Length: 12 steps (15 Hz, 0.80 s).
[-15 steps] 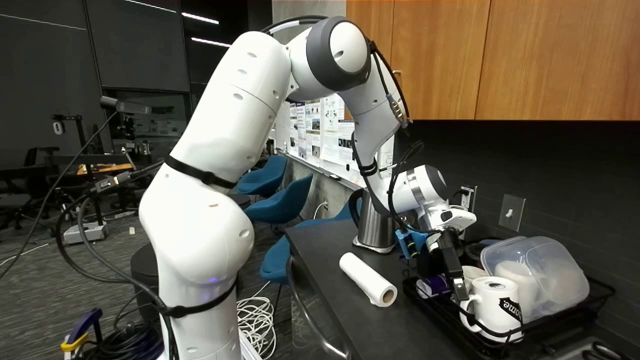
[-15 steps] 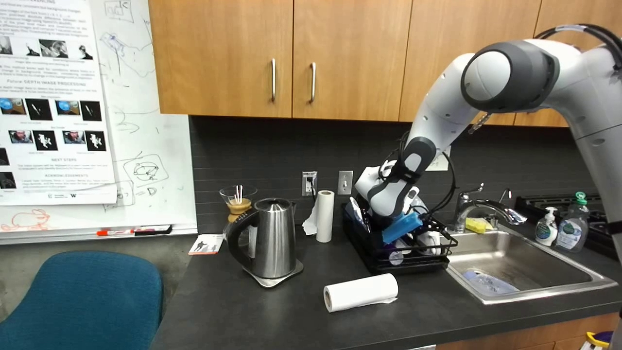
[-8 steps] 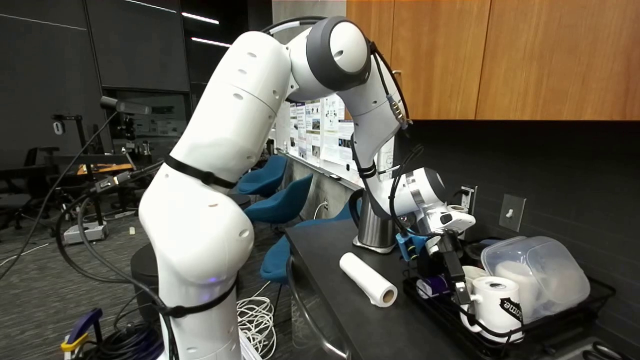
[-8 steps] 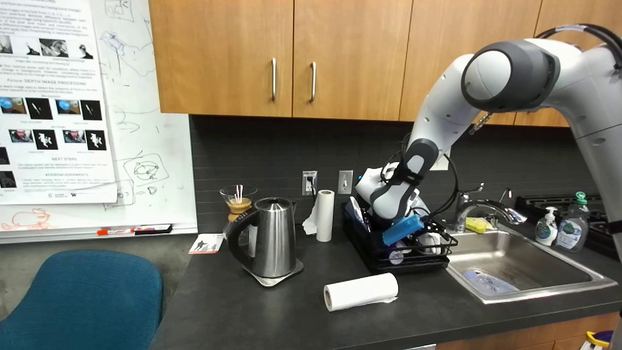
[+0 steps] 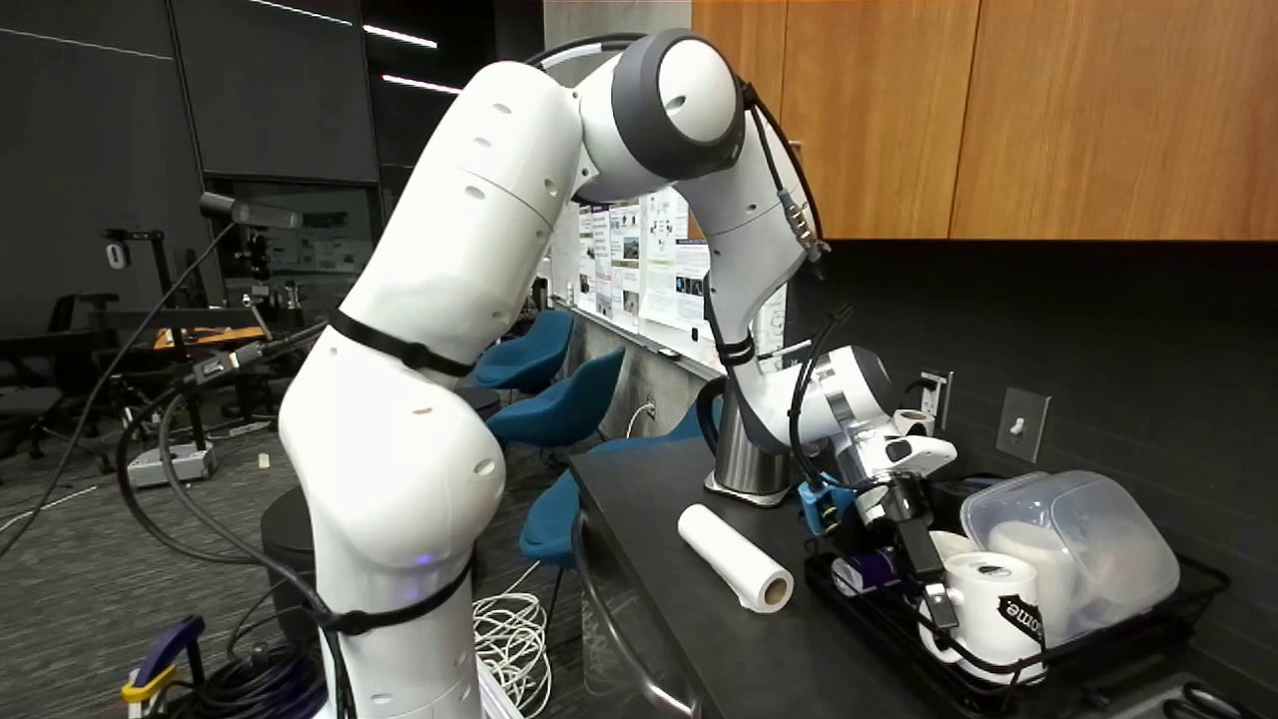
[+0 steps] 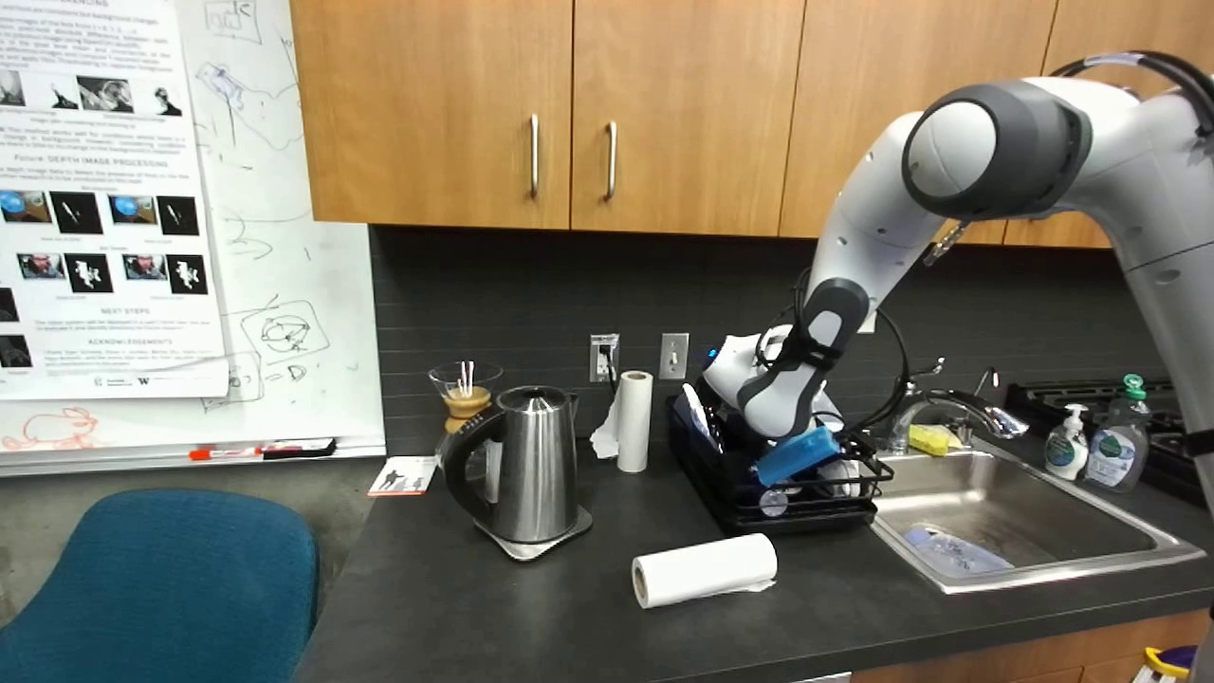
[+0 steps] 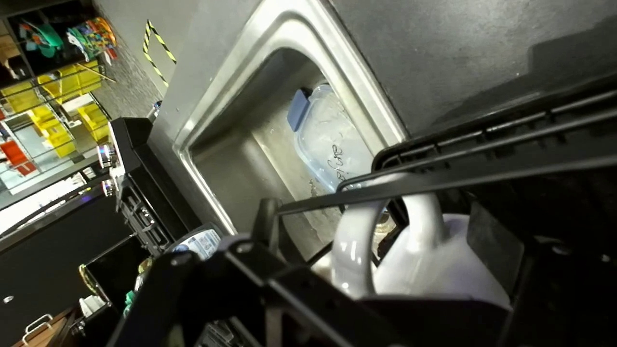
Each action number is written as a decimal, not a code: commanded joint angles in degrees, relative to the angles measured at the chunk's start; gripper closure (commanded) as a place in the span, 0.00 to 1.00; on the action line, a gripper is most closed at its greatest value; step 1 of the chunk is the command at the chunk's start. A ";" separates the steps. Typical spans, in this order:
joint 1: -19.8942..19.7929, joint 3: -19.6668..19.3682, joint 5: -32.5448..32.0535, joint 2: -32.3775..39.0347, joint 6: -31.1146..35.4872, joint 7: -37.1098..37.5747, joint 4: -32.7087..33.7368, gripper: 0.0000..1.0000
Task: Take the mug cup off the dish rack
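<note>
Fingers [image 5: 940, 605] are standing apart, presumably to grip the handle [image 7: 355, 246]. Below them, the rack [image 6: 801, 518] is supporting the mug [image 5: 983, 614].

Sink [image 6: 1029, 507], kettle [image 6: 536, 465] and cupboards [image 6: 683, 123] show a kitchen.

Mug cup [image 5: 983, 619] looks glossy white glazed ceramic; dish rack [image 6: 801, 520] is smooth black, semi-matt; container [image 5: 1113, 559] is smooth translucent plastic. Kettle [image 6: 538, 465] is brushed metal with a black plastic-looking handle [image 6: 456, 474], sink [image 6: 1053, 522] satin metal, counter [image 6: 474, 626] matt dark with faint mottling. Cabinets [image 6: 673, 114] are smooth wood grain with metal pulls [image 6: 534, 156], lying towel roll [image 6: 707, 569] matt white paper, chair [image 6: 171, 579] blue cloth.
</note>
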 commanded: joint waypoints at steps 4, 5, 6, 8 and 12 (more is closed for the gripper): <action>0.08 -1.22 -2.23 -0.64 -0.28 2.38 -0.20 0.51; 0.18 -1.25 -2.32 -0.73 -0.50 2.76 -0.22 0.54; 0.22 -1.25 -2.38 -0.74 -0.66 3.11 -0.23 0.54; 0.33 -1.17 -2.49 -1.00 -1.92 3.88 -0.20 0.64; 0.40 -0.92 -3.47 -1.80 -4.78 6.50 -0.40 0.95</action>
